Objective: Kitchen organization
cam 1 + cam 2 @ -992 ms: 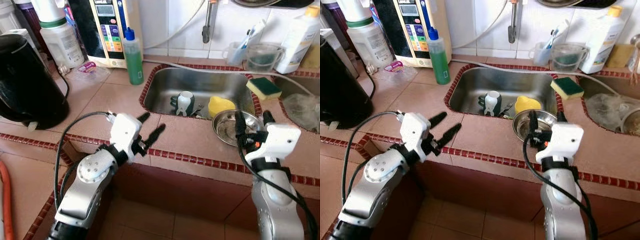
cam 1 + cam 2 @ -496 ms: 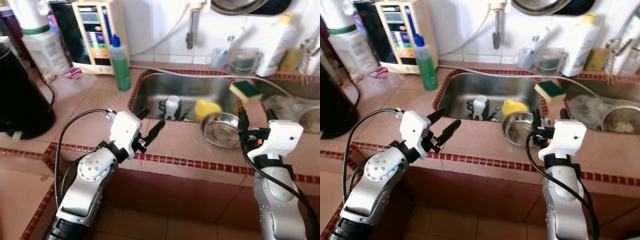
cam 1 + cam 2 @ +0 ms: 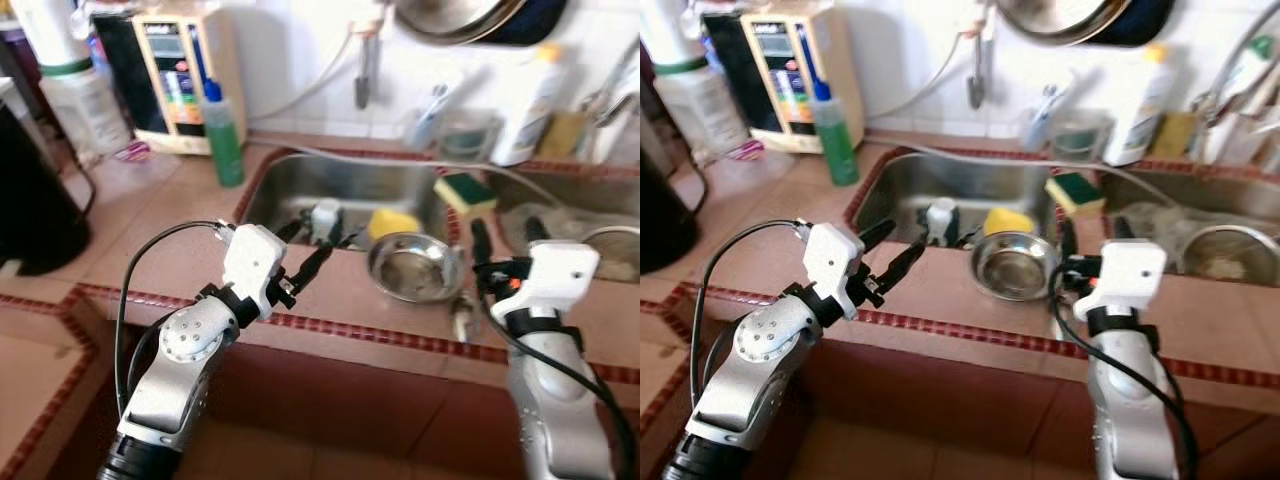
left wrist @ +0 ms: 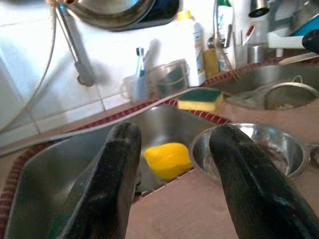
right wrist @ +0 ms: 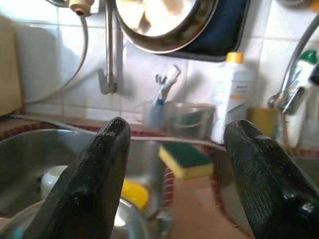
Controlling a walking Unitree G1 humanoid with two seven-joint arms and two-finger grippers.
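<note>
Over the last second we stepped rightward along the terracotta-tiled counter (image 3: pixel 150 235), bringing the round steel bowl (image 3: pixel 413 268) nearer between our empty left gripper (image 3: pixel 305 250) and right gripper (image 3: pixel 500 235), both spread apart, nothing yet grasped.

Both pincers, left (image 3: pixel 898 252) and right (image 3: pixel 1092 238), hover spread beside the steel bowl (image 3: pixel 1013 266)
</note>
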